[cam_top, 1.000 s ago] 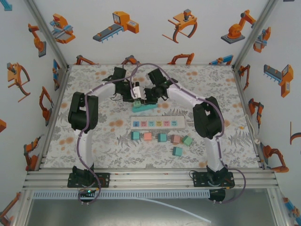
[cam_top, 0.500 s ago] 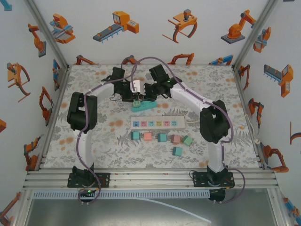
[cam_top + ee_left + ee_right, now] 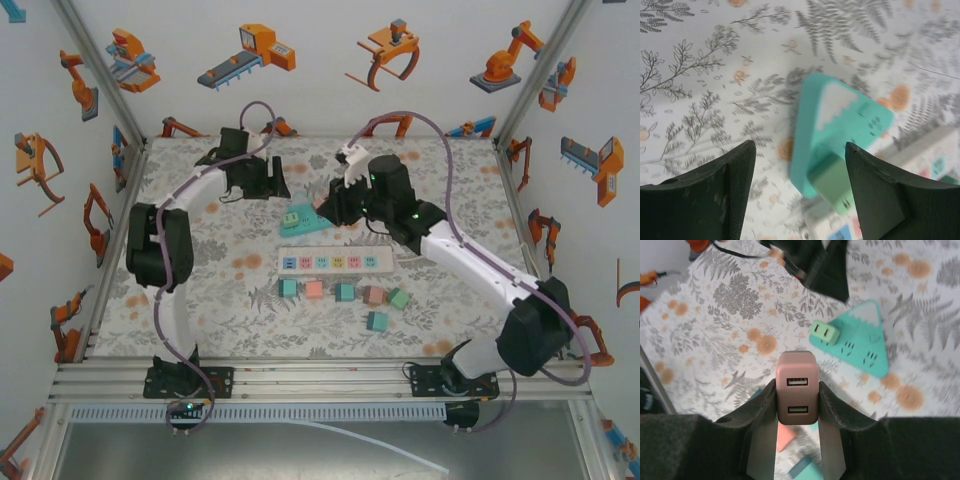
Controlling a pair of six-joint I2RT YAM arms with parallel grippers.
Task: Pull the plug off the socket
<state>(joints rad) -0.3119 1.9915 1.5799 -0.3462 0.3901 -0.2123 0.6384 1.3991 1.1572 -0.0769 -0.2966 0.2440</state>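
The pull looks done for one plug. The right gripper (image 3: 797, 392), at the centre of its wrist view, has its fingers pinched on a pink plug (image 3: 796, 374) that hangs clear above the table. The teal socket (image 3: 866, 347) lies on the cloth at upper right of that view and is not touching the pink plug. A green plug (image 3: 823, 332) sits on the socket's left corner and may be next. The left gripper (image 3: 799, 155) hovers over the socket with fingers spread, holding nothing.

The table (image 3: 200, 300) wears a fern-and-flower print. A white power strip (image 3: 335, 262) lies mid-frame, with small coloured blocks (image 3: 345, 292) below it. White walls (image 3: 320, 90) carry robot-arm stickers.
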